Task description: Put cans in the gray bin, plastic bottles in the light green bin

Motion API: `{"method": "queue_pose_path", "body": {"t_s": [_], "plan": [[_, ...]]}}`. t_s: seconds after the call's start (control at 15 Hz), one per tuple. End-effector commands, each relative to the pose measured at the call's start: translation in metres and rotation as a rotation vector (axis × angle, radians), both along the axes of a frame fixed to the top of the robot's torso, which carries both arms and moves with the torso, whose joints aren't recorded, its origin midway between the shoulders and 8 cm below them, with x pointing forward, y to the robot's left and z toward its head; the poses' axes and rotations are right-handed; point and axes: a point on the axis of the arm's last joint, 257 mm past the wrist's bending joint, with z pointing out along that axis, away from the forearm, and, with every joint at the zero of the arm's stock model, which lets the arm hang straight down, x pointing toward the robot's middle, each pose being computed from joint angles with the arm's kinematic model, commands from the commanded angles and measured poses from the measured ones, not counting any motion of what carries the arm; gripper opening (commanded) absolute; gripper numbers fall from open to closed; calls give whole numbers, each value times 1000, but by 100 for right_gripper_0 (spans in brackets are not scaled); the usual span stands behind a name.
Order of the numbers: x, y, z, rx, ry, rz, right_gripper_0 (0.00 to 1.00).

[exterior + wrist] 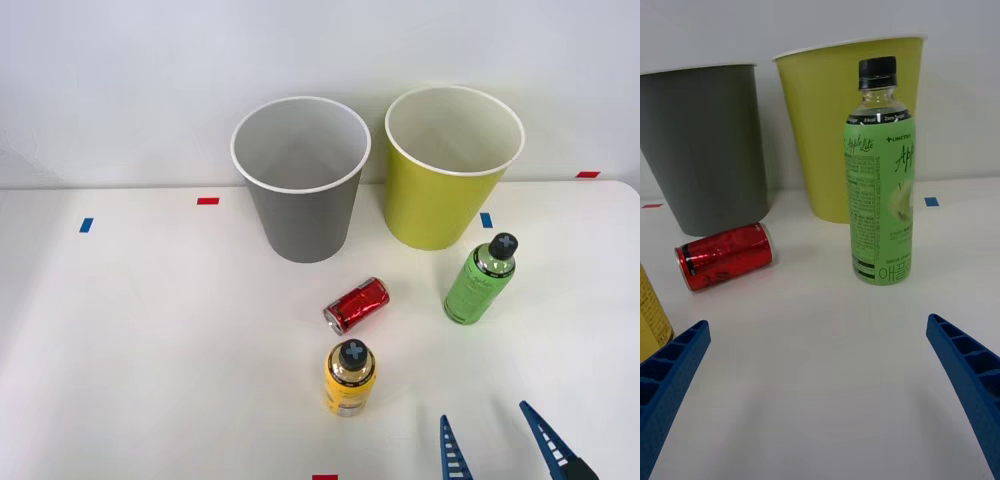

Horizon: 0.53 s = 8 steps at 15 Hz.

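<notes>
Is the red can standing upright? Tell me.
No. The red can lies on its side on the table, between the gray bin and the yellow bottle.

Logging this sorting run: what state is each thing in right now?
Red can: lying on its side.
Green bottle: upright, capped.
Yellow bottle: upright, capped.
Gray bin: upright, looks empty.
Light green bin: upright, looks empty.
Right gripper: open, holding nothing.

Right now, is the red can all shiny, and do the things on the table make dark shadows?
Front view: the red can glints with bright streaks; shadows under the yellow bottle and green bottle are faint. Right wrist view: the can shows white highlights, and the green bottle's label reads sharp.
</notes>
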Motion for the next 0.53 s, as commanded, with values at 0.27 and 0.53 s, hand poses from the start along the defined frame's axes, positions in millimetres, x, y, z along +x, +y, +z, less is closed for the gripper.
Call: {"method": "queue_pose_path", "body": {"t_s": [0.27,0.53], "plan": [[-12,-15,-16,122,-31,-41,100],[-14,-17,-15,101,-39,-46,100]]}}
